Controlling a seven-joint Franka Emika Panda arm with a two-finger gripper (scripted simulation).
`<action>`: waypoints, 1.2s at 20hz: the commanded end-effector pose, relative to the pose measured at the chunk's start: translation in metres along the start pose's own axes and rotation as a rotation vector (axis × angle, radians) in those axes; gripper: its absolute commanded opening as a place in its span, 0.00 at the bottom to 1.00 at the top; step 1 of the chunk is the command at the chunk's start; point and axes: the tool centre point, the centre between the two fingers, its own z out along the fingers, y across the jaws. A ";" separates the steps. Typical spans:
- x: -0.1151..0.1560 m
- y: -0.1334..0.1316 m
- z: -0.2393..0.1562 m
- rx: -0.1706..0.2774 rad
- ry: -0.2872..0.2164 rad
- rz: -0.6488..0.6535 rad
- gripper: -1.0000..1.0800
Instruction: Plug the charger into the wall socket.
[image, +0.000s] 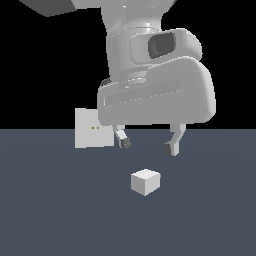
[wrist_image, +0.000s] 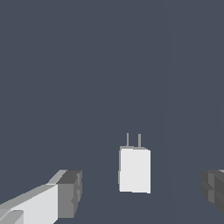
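- Judging from its look, you have a light, rigid charger with smooth flat faces that may slip, so take it by two opposite side faces of the body and keep off the prongs.
- Two thin prongs show in the wrist view, sticking out of one end of the charger; they look slender and could bend if pressed askew.
- You see a small plain off-white block, near cube-shaped, lying on the dark grey desk.
- Your end effector hangs above the charger with its fingers spread wide and empty, apart from the block.
- In the wrist view the charger sits between the two finger pads, nearer neither by much.
- The wall socket stands upright farther back, toward the exterior view's left, a flat off-white square with two tiny yellowish holes, well apart from the charger.
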 end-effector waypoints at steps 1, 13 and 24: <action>-0.002 0.002 0.003 -0.003 0.008 0.025 0.96; -0.006 0.003 0.009 -0.008 0.016 0.052 0.96; -0.013 0.004 0.048 -0.008 0.015 0.056 0.96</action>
